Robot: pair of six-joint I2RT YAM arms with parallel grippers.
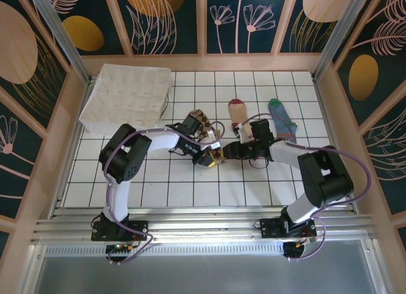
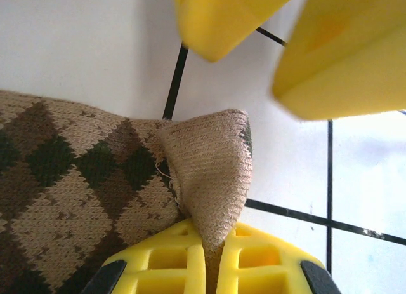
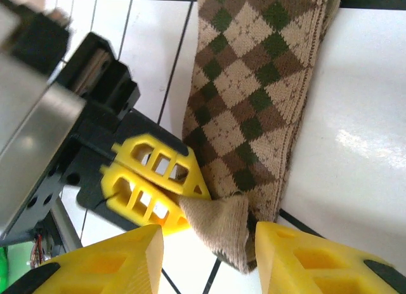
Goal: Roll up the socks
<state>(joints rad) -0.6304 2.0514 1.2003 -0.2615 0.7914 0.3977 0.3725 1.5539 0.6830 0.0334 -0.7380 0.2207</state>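
Observation:
The tan-and-brown argyle sock (image 1: 202, 124) lies slanted at the table's middle, its near end folded up into a plain beige flap (image 3: 219, 224). My left gripper (image 2: 216, 259) is shut on that flap's tip. The right gripper (image 3: 209, 262) is open, one yellow finger (image 3: 101, 265) on each side of the folded end and neither pressing it. In the left wrist view the right gripper's fingers (image 2: 342, 53) hang just beyond the flap. The beige sock with a red toe (image 1: 236, 113) and the blue-grey sock with a green toe (image 1: 282, 121) lie flat at the back right.
A white quilted basket (image 1: 130, 94) stands at the back left. Wooden walls enclose the white tiled table (image 1: 190, 186). Both arms meet at the middle, wrists close together.

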